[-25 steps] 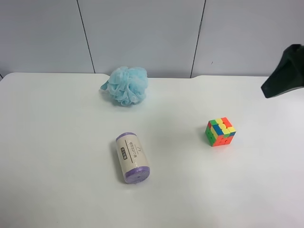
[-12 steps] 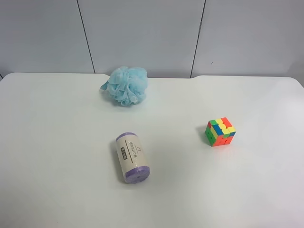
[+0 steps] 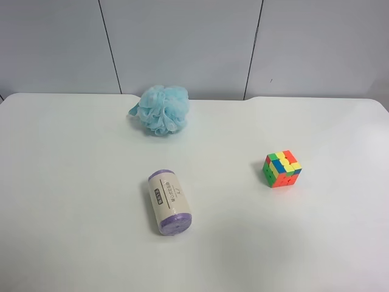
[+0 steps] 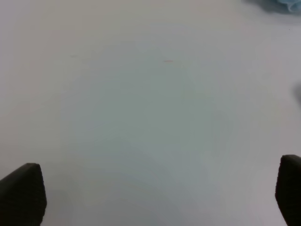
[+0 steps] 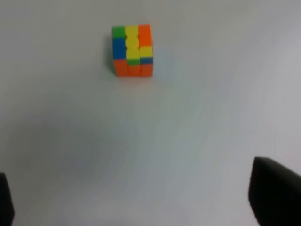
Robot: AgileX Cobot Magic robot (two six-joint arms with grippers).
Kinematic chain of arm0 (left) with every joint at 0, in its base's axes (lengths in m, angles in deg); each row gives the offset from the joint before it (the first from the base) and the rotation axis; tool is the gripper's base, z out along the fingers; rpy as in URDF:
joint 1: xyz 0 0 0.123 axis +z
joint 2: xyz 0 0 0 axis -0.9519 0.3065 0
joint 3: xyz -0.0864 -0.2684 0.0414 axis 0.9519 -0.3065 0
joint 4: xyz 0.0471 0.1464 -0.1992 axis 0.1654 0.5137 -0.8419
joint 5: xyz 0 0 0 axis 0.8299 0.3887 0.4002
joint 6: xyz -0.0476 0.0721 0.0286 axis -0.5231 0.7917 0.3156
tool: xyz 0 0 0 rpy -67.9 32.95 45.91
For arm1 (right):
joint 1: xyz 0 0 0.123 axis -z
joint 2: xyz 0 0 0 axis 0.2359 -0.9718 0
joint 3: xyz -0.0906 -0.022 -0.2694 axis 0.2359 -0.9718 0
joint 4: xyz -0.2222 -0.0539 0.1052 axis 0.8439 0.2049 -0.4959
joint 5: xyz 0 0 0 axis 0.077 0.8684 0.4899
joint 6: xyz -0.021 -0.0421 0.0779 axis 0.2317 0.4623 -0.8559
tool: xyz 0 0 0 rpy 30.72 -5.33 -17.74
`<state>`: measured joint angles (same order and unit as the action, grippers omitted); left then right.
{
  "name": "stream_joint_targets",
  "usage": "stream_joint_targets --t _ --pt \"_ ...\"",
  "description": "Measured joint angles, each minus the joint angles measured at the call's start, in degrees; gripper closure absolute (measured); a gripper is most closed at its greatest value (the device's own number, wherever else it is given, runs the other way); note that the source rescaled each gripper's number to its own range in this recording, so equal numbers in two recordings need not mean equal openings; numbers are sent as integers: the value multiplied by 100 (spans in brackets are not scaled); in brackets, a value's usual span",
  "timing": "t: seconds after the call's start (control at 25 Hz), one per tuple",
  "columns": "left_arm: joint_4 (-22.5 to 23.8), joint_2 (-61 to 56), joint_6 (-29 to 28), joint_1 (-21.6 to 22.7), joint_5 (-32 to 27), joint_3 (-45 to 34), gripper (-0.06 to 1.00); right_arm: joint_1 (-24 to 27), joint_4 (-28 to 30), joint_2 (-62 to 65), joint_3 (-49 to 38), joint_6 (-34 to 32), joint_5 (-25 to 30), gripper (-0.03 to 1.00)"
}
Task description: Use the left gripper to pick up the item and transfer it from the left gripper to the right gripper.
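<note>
A white table (image 3: pixel 73 182) carries a blue bath puff (image 3: pixel 162 108), a purple-ended roll (image 3: pixel 169 202) and, well apart, the cube (image 3: pixel 282 168). The left gripper (image 4: pixel 155 197) and right gripper (image 5: pixel 136 200) hover with fingers spread, holding nothing.

Bright, even overhead light, faint soft shadows; exterior view sharp, both wrist views blurred

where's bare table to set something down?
Widest bare patch: table on the exterior view's left of the purple-ended roll. Also bare between roll and puzzle cube, and the whole near edge. Nowhere is crowded; the blue bath puff takes the far middle.
</note>
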<state>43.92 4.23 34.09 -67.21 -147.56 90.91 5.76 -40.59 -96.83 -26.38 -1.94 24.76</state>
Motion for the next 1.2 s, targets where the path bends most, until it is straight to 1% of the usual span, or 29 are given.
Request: stream_joint_targets --t 0.16,0.32,0.52,1.2 --pt "0 0 0 0 0 0 -5 0 25 675 -656 -71 -418 -3" --pt "0 0 0 0 0 0 -5 0 31 1293 -1006 -75 -690 -3" --pt "0 0 0 0 0 0 -5 0 68 1822 -1107 -75 -779 -3" --pt "0 0 0 0 0 0 -5 0 73 1828 -1113 -75 -827 -3"
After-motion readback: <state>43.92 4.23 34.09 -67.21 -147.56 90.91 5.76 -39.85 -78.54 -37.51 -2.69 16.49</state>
